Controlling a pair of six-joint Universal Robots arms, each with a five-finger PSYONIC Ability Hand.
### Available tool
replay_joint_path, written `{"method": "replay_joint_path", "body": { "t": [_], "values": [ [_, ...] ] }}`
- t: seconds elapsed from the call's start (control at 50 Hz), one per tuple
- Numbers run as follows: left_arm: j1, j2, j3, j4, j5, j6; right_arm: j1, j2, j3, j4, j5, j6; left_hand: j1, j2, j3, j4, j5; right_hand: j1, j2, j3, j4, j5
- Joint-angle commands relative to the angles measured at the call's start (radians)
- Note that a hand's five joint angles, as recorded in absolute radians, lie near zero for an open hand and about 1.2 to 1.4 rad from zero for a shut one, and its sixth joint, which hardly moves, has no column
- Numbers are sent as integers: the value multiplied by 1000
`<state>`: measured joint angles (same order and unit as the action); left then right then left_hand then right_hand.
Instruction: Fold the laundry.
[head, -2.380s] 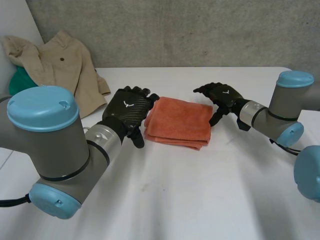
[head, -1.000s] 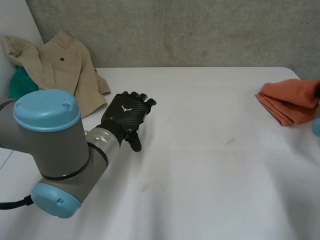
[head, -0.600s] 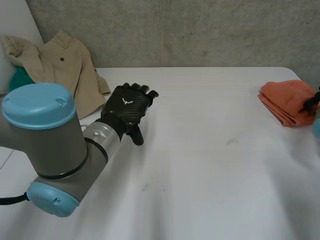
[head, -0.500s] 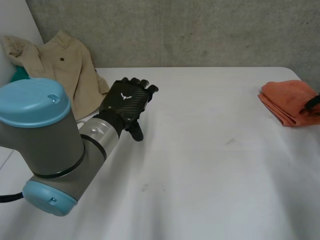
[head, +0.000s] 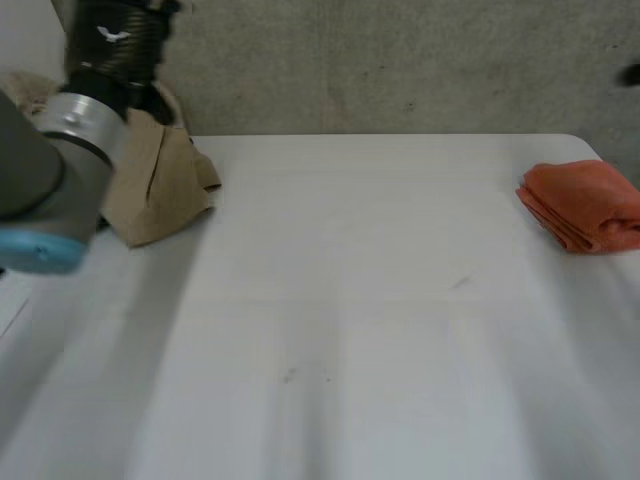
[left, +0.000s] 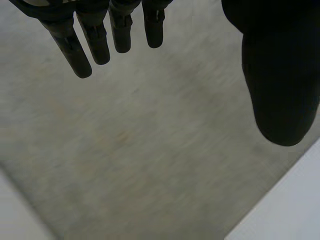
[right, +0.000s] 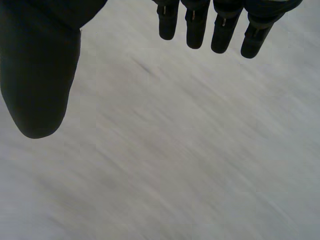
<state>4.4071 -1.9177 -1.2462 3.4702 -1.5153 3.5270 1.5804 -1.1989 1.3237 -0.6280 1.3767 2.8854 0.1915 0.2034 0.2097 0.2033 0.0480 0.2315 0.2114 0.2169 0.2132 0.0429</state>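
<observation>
Crumpled beige garment (head: 160, 185), unfolded at the white table's (head: 350, 300) far-left corner, may be dragged off if grabbed carelessly; left hand (left: 277, 70) and right hand (right: 42, 65) are spread, empty.

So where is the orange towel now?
In the head view, the folded orange towel lies at the right edge of the white table, on the robot's right, far from the beige garment at the left.

On my feed a white tabletop (head: 350, 300) spreads wide, matte, with a faint scuff (head: 459, 283) right of its middle. Behind its far edge I see a rough grey concrete wall (head: 400, 60), mottled and bare. At the far left a paler white panel (head: 25, 30) meets it. Light looks soft and even.
</observation>
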Motion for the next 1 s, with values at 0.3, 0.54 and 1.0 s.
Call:
{"method": "replay_joint_path", "body": {
  "t": [0.3, 0.54, 1.0],
  "values": [
    [436, -604, 381, -59, 349, 331, 190, -163, 474, 263, -383, -459, 4, -8, -14, -7, -27, -57, -37, -42, -39, -43],
    [440, -826, 632, -59, 444, 257, 176, -163, 572, 297, -304, -469, 174, 162, 156, 162, 143, -57, -37, -42, -39, -43],
    [232, -410, 168, 220, 420, 167, 133, -212, 637, 286, -283, -463, 1205, 1193, 1187, 1193, 1174, -57, -37, -42, -39, -43]
  ]
}}
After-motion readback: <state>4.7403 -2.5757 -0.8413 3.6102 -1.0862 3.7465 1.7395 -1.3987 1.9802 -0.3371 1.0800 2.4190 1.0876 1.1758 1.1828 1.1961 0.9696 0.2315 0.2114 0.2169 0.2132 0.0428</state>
